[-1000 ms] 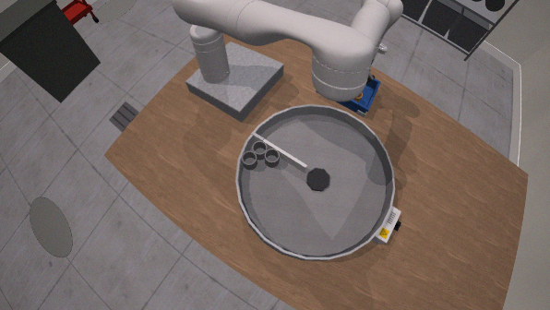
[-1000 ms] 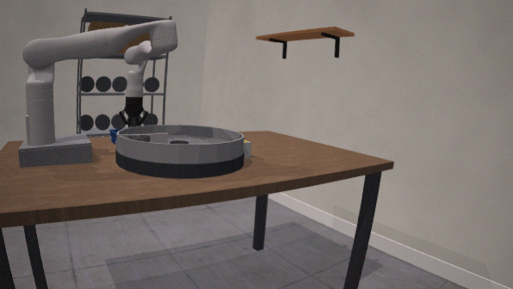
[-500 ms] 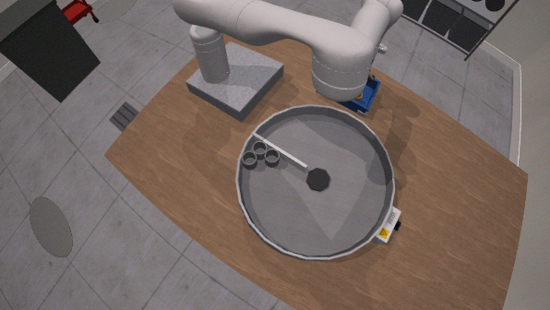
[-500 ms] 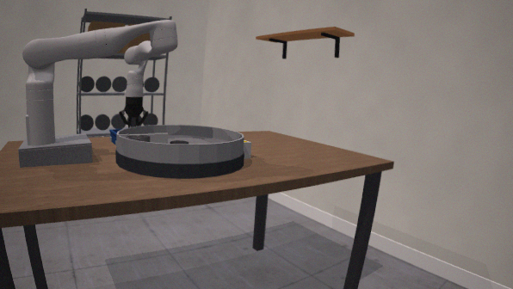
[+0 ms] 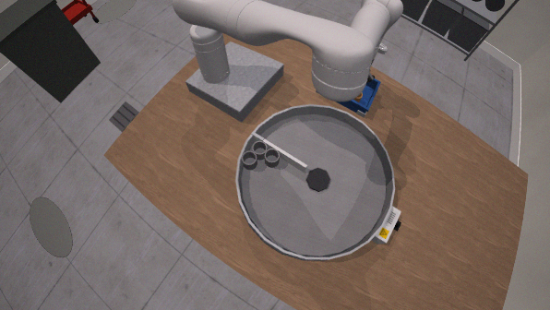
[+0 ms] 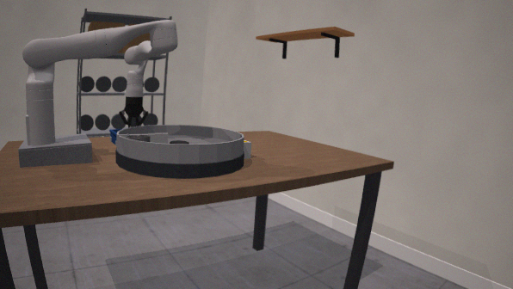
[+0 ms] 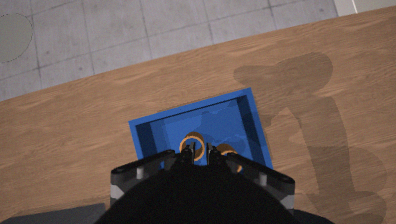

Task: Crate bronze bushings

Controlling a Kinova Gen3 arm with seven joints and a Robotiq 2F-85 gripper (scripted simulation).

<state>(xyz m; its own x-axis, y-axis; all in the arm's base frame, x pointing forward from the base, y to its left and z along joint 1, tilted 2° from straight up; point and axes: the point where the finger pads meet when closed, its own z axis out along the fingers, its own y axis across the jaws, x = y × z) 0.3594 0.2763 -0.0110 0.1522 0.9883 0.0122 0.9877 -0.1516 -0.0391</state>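
My gripper (image 7: 200,148) (image 6: 133,124) hangs low over the blue crate (image 7: 190,107) (image 5: 372,89) (image 6: 113,134) behind the turning table (image 5: 318,109) (image 6: 181,150). Its fingers stand a little apart and grip nothing. One bronze bushing (image 7: 192,135) lies in the crate right under the fingertips, its wall loose between them. A second bronze bushing (image 7: 229,148) lies beside it, half hidden by a finger. Three steel bushings (image 5: 260,148) (image 5: 249,160) (image 5: 272,157) sit together on the turning table, against its white bar. In the top view the arm hides the gripper.
The arm's grey base block (image 5: 235,85) stands on the wooden table (image 5: 452,194) to the left of the crate. A black hub (image 5: 318,179) marks the turning table's middle. A white control box (image 5: 387,227) sits at its rim. A shelf rack (image 6: 122,86) stands behind the table.
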